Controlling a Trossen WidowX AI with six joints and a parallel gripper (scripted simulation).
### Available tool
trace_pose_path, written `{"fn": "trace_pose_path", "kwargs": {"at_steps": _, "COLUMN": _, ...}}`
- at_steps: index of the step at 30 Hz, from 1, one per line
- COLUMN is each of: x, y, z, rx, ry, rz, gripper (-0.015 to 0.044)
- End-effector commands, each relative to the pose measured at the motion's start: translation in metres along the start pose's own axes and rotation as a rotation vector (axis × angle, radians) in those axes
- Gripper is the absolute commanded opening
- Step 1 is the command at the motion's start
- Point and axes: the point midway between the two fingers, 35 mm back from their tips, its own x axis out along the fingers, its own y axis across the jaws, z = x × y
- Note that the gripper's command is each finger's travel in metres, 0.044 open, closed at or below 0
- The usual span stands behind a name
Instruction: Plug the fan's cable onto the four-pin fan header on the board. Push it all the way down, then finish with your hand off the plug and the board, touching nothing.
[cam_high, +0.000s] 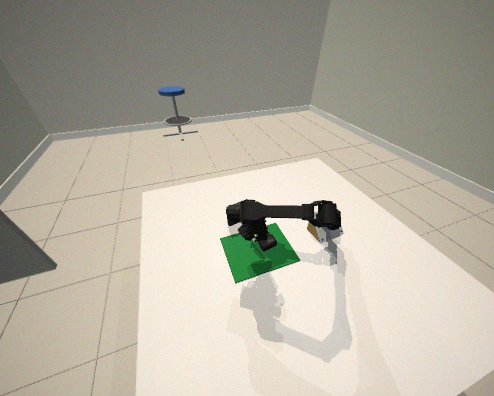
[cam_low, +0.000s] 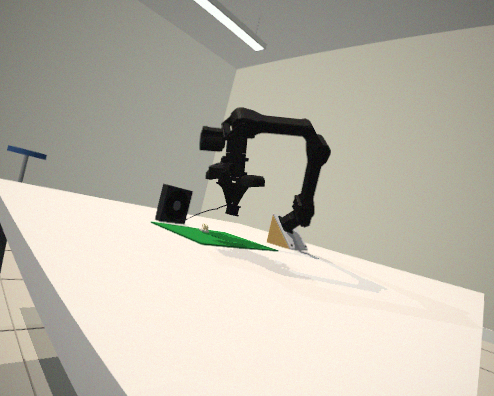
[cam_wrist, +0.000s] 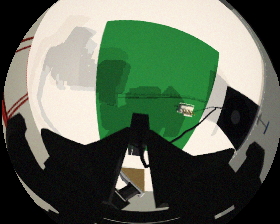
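Note:
My gripper (cam_low: 233, 209) (cam_wrist: 139, 132) (cam_high: 256, 238) is shut on the small black plug of the fan's cable and holds it in the air above the green board (cam_low: 240, 241) (cam_high: 245, 265) (cam_wrist: 156, 53). The thin black cable (cam_low: 207, 211) (cam_wrist: 194, 127) runs from the plug to the black fan (cam_low: 173, 204) (cam_wrist: 234, 116), which stands at the board's far edge. The pale four-pin header (cam_low: 205, 228) (cam_wrist: 185, 108) sits on the board near the fan, to the side of the gripper and below it. The plug itself sticks out plainly past the fingertips.
The arm's base with a tan wedge (cam_low: 276, 233) (cam_high: 313, 230) stands beside the board on the white table (cam_high: 400, 310) (cam_low: 150, 300). A blue stool (cam_high: 171, 91) (cam_low: 26, 152) stands far off on the tiled floor.

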Motion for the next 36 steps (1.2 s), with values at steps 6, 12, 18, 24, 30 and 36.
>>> {"fn": "trace_pose_path", "kwargs": {"at_steps": 6, "x": -0.007, "y": 0.0, "z": -0.004, "rx": 0.105, "ry": -0.033, "rz": -0.001, "gripper": 0.0}}
{"fn": "trace_pose_path", "kwargs": {"at_steps": 12, "x": -0.007, "y": 0.0, "z": -0.008, "rx": 0.299, "ry": -0.088, "rz": 0.012, "gripper": 0.0}}
{"fn": "trace_pose_path", "kwargs": {"at_steps": 18, "x": -0.006, "y": -0.001, "z": -0.012, "rx": 0.492, "ry": -0.141, "rz": 0.036, "gripper": 0.0}}
{"fn": "trace_pose_path", "kwargs": {"at_steps": 24, "x": -0.005, "y": 0.0, "z": -0.016, "rx": 0.683, "ry": -0.189, "rz": 0.071, "gripper": 0.0}}
{"fn": "trace_pose_path", "kwargs": {"at_steps": 30, "x": -0.004, "y": 0.0, "z": -0.019, "rx": 0.791, "ry": -0.215, "rz": 0.096, "gripper": 0.0}}
{"fn": "trace_pose_path", "kwargs": {"at_steps": 36, "x": 0.0, "y": -0.001, "z": -0.019, "rx": 0.791, "ry": -0.219, "rz": 0.065, "gripper": 0.0}}
